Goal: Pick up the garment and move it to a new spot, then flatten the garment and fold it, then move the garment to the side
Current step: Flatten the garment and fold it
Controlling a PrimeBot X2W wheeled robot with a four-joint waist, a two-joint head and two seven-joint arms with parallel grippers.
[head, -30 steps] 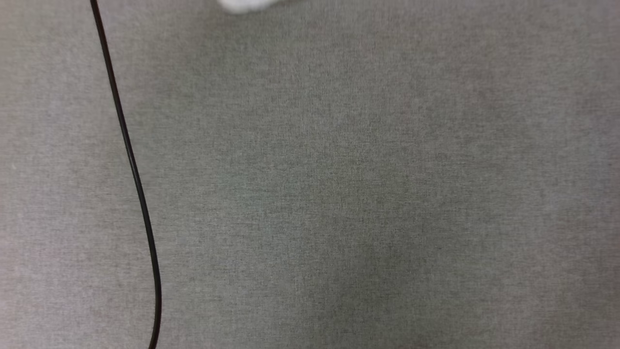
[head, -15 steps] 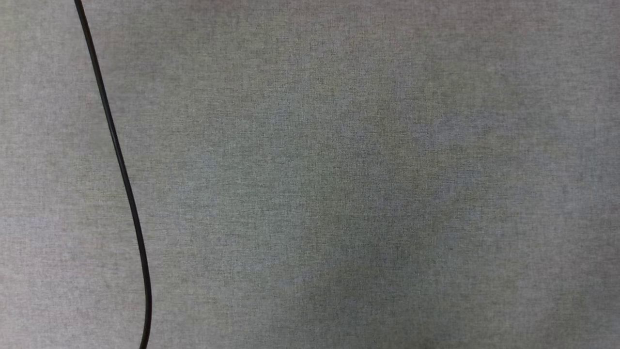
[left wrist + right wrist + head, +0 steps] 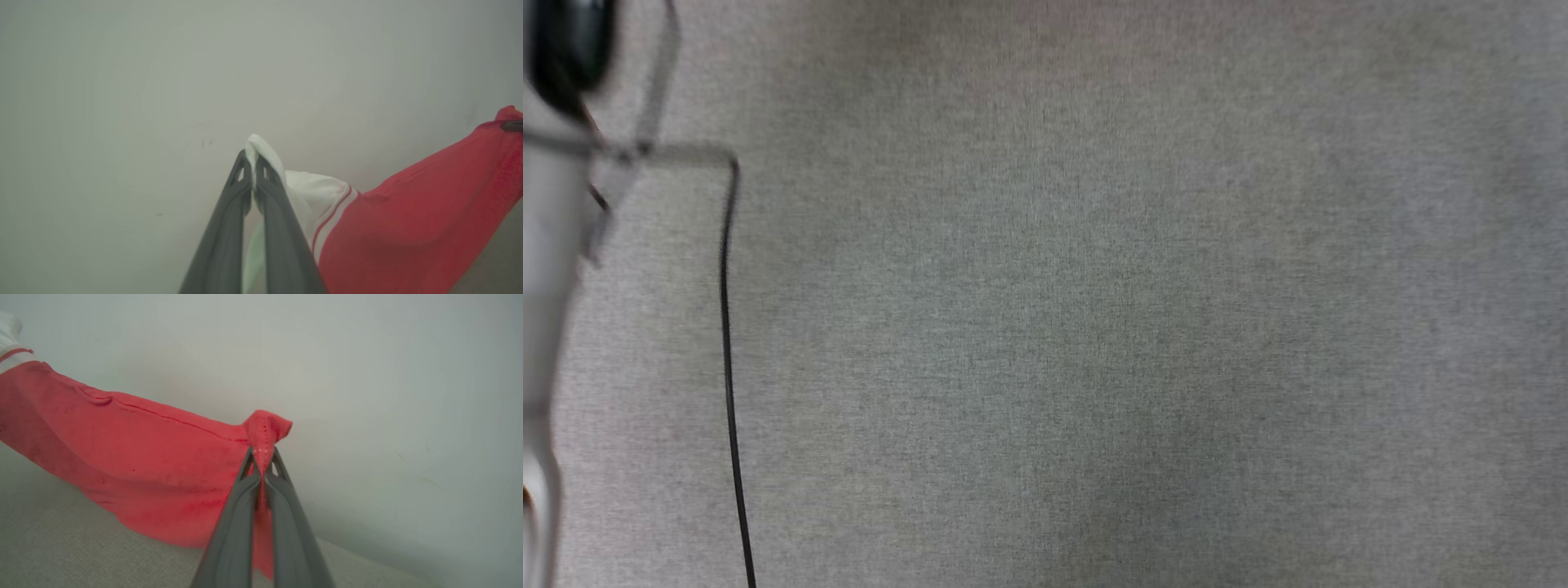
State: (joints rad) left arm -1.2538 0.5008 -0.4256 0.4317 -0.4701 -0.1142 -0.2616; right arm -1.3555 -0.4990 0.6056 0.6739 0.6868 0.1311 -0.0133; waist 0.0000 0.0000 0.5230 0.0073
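Observation:
The garment hangs stretched in the air, red with a white sleeve edged in red-and-white stripes. In the left wrist view my left gripper is shut on the tip of that white sleeve. The right wrist view has my right gripper shut on a bunched red corner of the garment, whose body sags away to the left, its lower edge near the grey surface. Its chest print is hidden.
The head view looks down on grey woven cloth with a thin black cable running up its left side. A blurred pale shape with a dark top sits at the left edge. A pale wall stands behind the garment.
The head camera has shifted: the white bit at the top edge is gone, and a blurred pale-and-dark shape has come in at the left by the cable.

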